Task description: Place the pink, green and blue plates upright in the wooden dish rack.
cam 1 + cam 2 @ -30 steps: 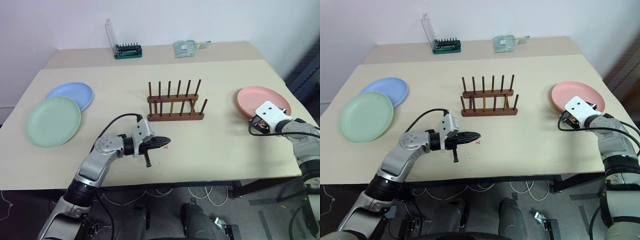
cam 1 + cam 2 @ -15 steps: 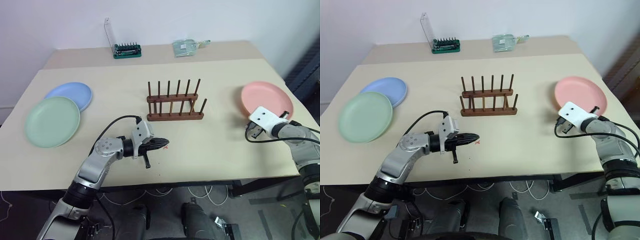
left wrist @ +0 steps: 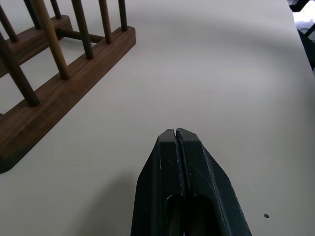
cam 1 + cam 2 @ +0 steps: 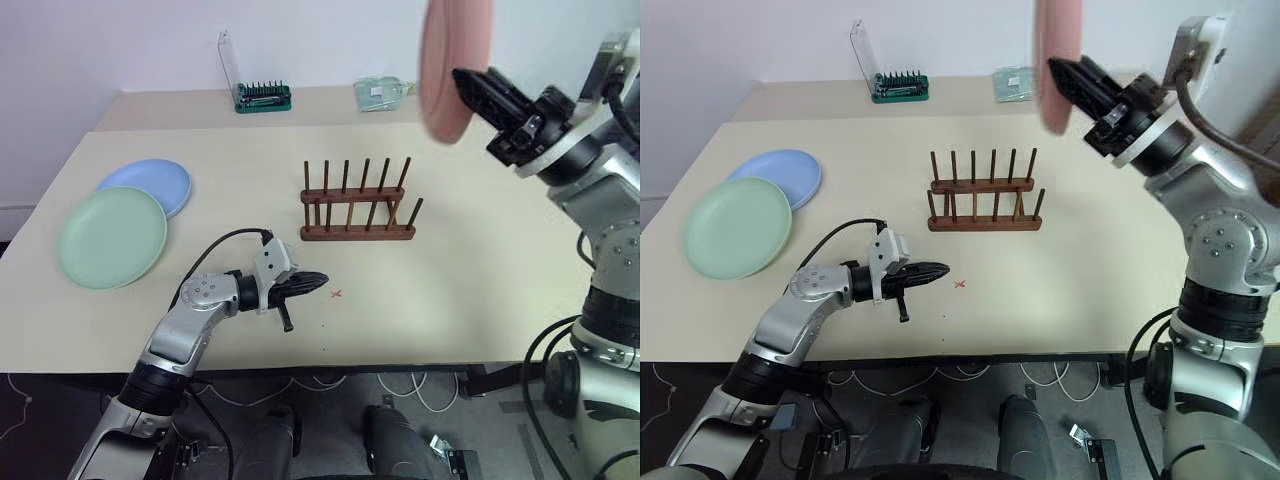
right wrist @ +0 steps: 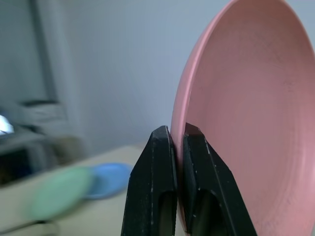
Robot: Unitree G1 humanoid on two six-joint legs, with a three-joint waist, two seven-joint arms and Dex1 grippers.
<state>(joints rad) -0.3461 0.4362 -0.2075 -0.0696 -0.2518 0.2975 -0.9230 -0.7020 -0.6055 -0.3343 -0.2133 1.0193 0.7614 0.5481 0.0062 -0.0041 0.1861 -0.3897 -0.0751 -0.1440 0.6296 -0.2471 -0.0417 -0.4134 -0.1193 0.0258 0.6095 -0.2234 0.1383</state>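
Right wrist view confirmed that our right tool (image 5: 178, 135) was clamped on the rim of the pink plate (image 5: 246, 113), raised upright above the wooden dish rack (image 4: 358, 205), while our left tool (image 4: 318, 282) was shut and empty over the counter (image 4: 470, 290).

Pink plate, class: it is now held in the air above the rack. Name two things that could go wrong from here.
1. The right end effector pinches the pink plate only at its rim, so it may swing or slip.
2. The wooden dish rack has thin, close pegs; a slightly tilted plate could strike them and shift the rack.
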